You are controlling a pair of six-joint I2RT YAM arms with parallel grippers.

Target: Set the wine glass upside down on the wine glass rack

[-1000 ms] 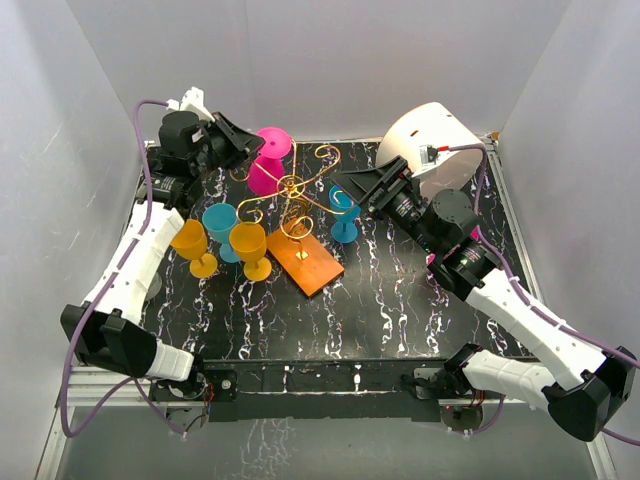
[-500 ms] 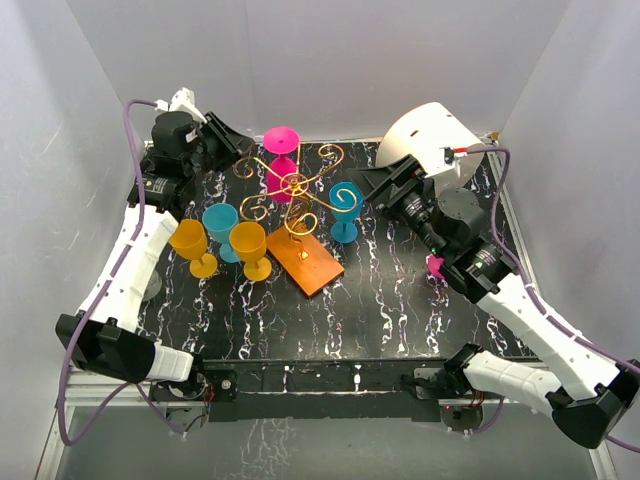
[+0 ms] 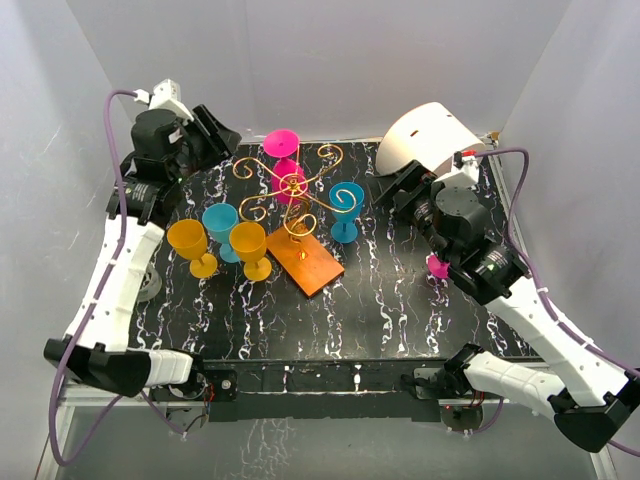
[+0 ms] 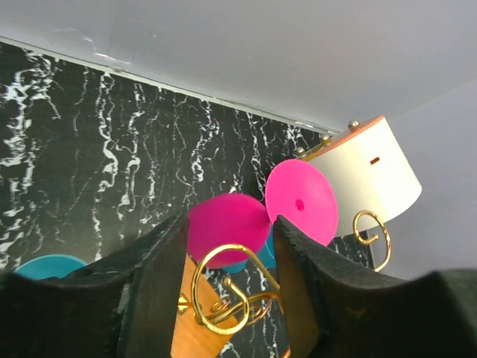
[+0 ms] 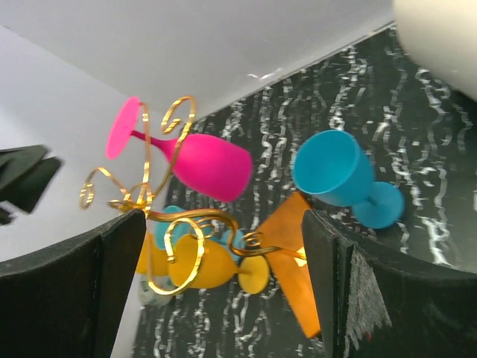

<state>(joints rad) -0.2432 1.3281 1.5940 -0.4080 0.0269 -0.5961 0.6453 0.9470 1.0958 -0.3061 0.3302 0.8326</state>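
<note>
A pink wine glass [image 3: 283,165] hangs upside down, foot up, in a far arm of the wine glass rack [image 3: 297,200], a gold wire stand on an orange base [image 3: 310,265]. My left gripper [image 3: 222,140] is open, up and to the left of the glass, apart from it. In the left wrist view the pink wine glass [image 4: 227,227] and a gold curl of the rack [image 4: 223,291] show beyond my left gripper [image 4: 229,221]. My right gripper [image 3: 392,185] stands open to the right of the rack. Its wrist view shows the pink wine glass [image 5: 201,164] hooked in the rack [image 5: 179,246].
A blue glass [image 3: 346,208] stands upright right of the rack. A teal glass [image 3: 220,222] and two yellow glasses [image 3: 188,245] [image 3: 250,245] stand to its left. A white drum-shaped object [image 3: 425,140] sits at the back right. A small pink item [image 3: 436,266] lies by the right arm.
My left gripper has opened and pulled back up and to the left, leaving the pink glass hanging on the rack. The right gripper has drawn back to the right.
</note>
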